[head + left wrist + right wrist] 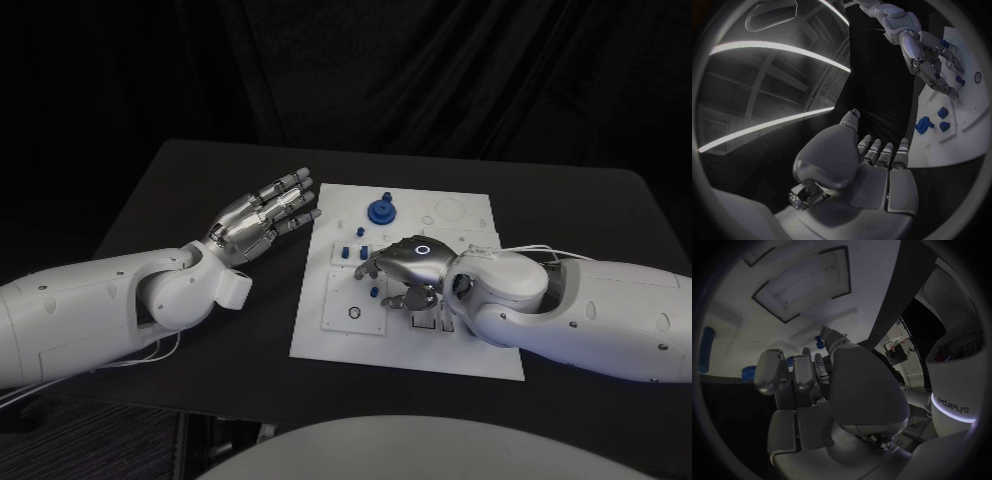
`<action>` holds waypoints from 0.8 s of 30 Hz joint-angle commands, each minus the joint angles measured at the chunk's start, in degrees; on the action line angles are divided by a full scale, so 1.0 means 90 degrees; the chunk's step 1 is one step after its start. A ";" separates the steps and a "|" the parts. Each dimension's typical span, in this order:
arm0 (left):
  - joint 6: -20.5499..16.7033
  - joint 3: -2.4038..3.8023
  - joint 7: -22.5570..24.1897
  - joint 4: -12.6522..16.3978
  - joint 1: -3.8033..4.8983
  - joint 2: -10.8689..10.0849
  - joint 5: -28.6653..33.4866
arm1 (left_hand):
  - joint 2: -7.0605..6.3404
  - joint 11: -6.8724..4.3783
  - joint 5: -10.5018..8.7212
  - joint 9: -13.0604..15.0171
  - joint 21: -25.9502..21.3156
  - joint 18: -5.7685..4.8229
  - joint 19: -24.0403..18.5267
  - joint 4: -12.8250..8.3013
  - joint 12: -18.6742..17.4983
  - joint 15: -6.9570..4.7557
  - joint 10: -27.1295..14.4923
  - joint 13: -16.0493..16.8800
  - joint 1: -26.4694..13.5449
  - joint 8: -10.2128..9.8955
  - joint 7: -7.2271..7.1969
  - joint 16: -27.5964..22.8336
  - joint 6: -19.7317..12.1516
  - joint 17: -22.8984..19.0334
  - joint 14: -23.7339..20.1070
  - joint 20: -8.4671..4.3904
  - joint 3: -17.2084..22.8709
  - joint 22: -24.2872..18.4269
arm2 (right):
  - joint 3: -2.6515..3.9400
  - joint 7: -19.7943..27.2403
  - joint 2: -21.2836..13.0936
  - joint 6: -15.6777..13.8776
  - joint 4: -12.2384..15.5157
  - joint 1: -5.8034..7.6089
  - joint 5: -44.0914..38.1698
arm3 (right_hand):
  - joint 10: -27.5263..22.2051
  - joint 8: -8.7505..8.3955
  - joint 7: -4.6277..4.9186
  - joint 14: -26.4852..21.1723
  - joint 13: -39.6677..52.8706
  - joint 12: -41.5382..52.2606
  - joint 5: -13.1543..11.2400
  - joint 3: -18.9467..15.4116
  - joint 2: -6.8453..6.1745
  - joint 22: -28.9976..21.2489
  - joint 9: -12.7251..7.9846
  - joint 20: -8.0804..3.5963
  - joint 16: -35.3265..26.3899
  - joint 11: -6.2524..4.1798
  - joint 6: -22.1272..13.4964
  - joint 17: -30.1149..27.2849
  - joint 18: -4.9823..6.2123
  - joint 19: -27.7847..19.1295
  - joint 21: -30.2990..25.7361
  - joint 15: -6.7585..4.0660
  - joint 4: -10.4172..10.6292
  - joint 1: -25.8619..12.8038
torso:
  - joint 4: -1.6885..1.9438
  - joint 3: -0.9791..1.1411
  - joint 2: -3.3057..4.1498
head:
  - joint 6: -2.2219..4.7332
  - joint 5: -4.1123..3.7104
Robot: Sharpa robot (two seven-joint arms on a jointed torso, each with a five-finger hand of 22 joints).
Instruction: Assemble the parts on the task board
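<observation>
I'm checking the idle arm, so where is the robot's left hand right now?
In the head view the left hand is over the black table, just off the task board's left edge, palm up, fingers spread.

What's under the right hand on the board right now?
The right hand hangs over the task board, with small blue parts beside its fingers. Whatever lies directly beneath the palm is covered.
</observation>
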 commanded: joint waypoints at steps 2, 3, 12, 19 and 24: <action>0.0041 0.0005 0.0064 0.0020 -0.0015 -0.0016 0.0025 | 0.0039 -0.0041 0.0040 0.0002 -0.0002 0.0072 -0.0001 -0.0044 0.0002 0.0031 -0.0001 0.0001 -0.0018 0.0018 0.0008 0.0022 -0.0025 0.0007 0.0003 0.0020 0.0002 -0.0007 | 0.0004 0.0044 -0.0169 -0.0471 0.0147 0.0066 -0.0048 | -0.0360 0.0006 -0.0045 -0.0076 0.0032 0.0179 0.0026 -0.0223 0.0005 0.0838 -0.0139 0.0012 -0.0022 0.0019 -0.0106 -0.0093 0.0115 -0.0053 -0.0108 0.0004 0.0189 0.0200 | 0.0000 0.0004 0.0003 | -0.0001 -0.0034; 0.0039 0.0005 0.0065 0.0023 -0.0017 -0.0021 0.0025 | 0.0039 -0.0041 0.0040 0.0002 -0.0002 0.0072 -0.0001 -0.0044 0.0002 0.0031 -0.0001 0.0001 -0.0018 0.0018 0.0008 0.0022 -0.0025 0.0007 0.0003 0.0020 0.0002 -0.0007 | 0.0005 0.0061 -0.0221 -0.0556 0.0190 0.0104 -0.0048 | -0.0386 0.0017 -0.0048 -0.0074 0.0033 0.0201 0.0028 -0.0243 0.0003 0.0841 -0.0151 0.0012 -0.0013 0.0018 -0.0100 -0.0092 0.0114 -0.0048 -0.0104 0.0003 0.0214 0.0219 | 0.0002 0.0004 0.0004 | -0.0001 -0.0049; -0.0098 0.0005 0.0147 0.0076 -0.0022 -0.0065 -0.0019 | 0.0055 -0.0016 0.0057 0.0008 -0.0002 0.0069 -0.0001 -0.0054 0.0082 0.0030 0.0018 0.0014 -0.0036 0.0029 0.0000 0.0033 0.0012 0.0010 0.0010 0.0020 0.0020 -0.0013 | 0.0002 -0.0062 -0.1130 -0.1018 0.0865 0.0920 0.0871 | 0.0012 0.0382 0.0416 -0.0200 -0.0030 0.0657 0.0573 -0.0072 0.0309 0.0796 -0.0256 -0.0039 -0.0174 -0.0048 0.0593 -0.0418 0.0148 -0.0099 -0.0304 -0.0057 0.0396 0.0443 | -0.0005 0.0005 -0.0003 | -0.0001 -0.0171; -0.0207 0.0005 0.0248 0.0117 -0.0023 -0.0045 -0.0215 | 0.0125 0.0049 0.0153 0.0023 0.0004 0.0076 0.0005 -0.0007 0.0254 -0.0014 0.0096 0.0036 -0.0087 0.0063 0.0060 0.0061 0.0115 0.0016 0.0027 -0.0010 0.0065 -0.0010 | -0.0001 -0.0351 -0.2002 -0.0605 0.1306 0.1321 0.2640 | 0.1170 0.0615 0.0575 -0.0401 -0.0067 0.1248 0.0629 0.0297 0.0402 0.0617 -0.0360 -0.0057 -0.0648 -0.0243 0.1532 -0.1058 0.0244 -0.0299 -0.0875 -0.0072 0.0501 0.0406 | -0.0005 -0.0003 0.0000 | -0.0001 -0.0332; -0.0273 0.0004 0.0269 0.0105 -0.0032 -0.0016 -0.0257 | 0.0149 0.0096 0.0172 0.0017 0.0000 0.0078 -0.0004 0.0011 0.0291 -0.0021 0.0112 0.0038 -0.0094 0.0057 0.0056 0.0060 0.0089 0.0014 0.0024 -0.0014 0.0083 -0.0036 | -0.0004 -0.0658 -0.2735 -0.0507 0.1648 0.1174 0.3184 | 0.2160 0.0926 0.0406 -0.0222 0.0065 0.1807 -0.0115 0.0041 0.0458 0.0507 -0.0280 -0.0193 -0.0896 -0.0460 0.2065 -0.1346 0.0260 -0.0167 -0.1043 -0.0232 0.0764 -0.0292 | -0.0010 -0.0027 -0.0020 | -0.0001 -0.0494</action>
